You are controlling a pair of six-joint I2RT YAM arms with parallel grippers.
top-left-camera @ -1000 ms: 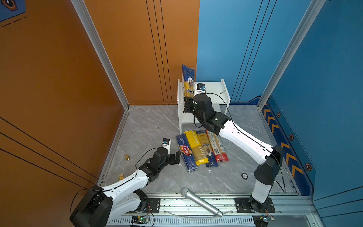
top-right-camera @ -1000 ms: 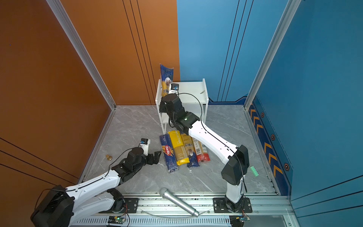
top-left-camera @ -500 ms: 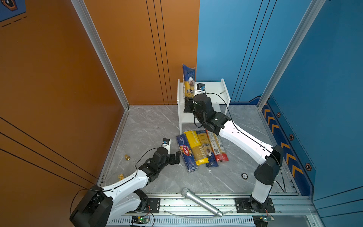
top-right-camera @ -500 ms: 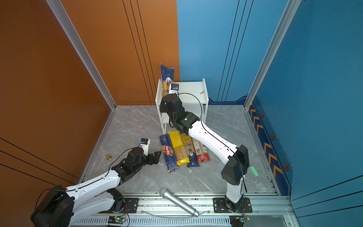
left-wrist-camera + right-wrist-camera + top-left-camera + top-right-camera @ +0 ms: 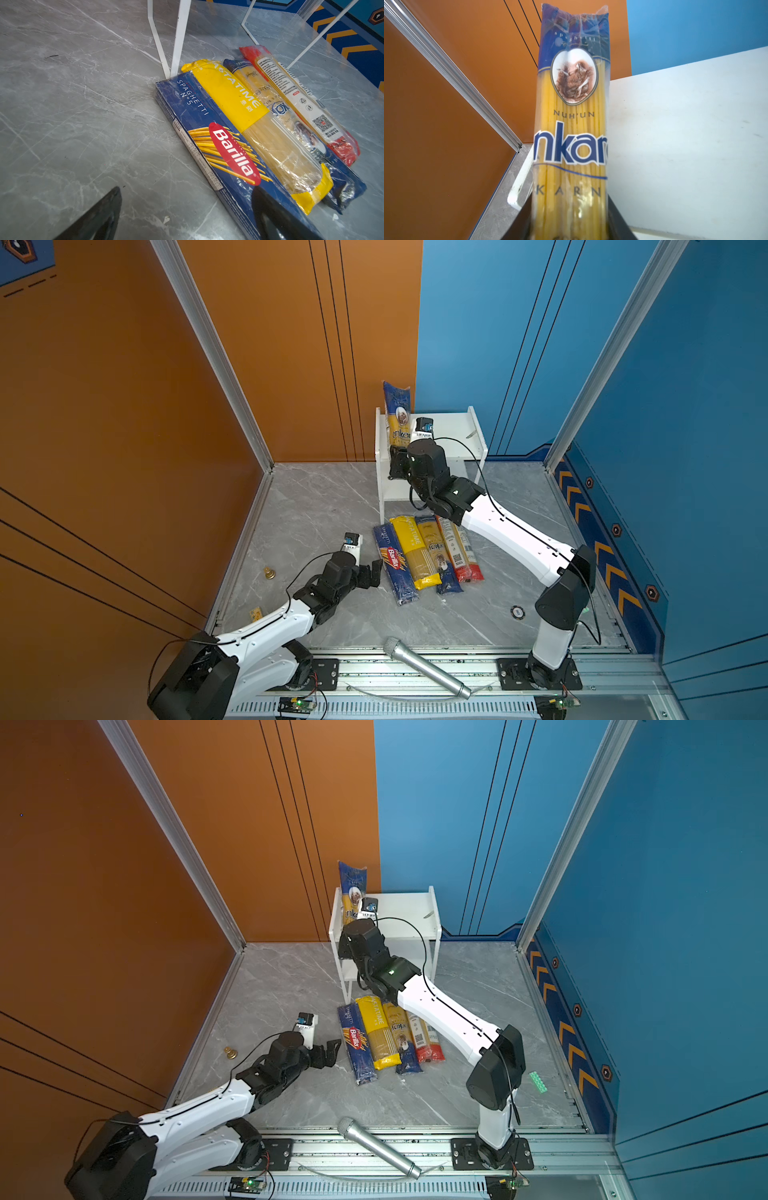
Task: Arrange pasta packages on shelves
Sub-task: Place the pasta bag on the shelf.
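White two-tier rack (image 5: pixel 451 427) on thin legs at the back of the grey desk (image 5: pixel 324 506). At its left end, upright beside the side panel: blue-and-yellow "ankara" bag (image 5: pixel 398 414), top well above the rack, lower end clamped in the right hand (image 5: pixel 569 197). In front of the rack, flat on the desk, side by side and touching: dark blue Barilla bag (image 5: pixel 395 562), yellow bag (image 5: pixel 415 551), second "ankara" bag (image 5: pixel 436 551), red-and-clear bag (image 5: pixel 457 549). Far corner of the Barilla bag right at a front rack leg.
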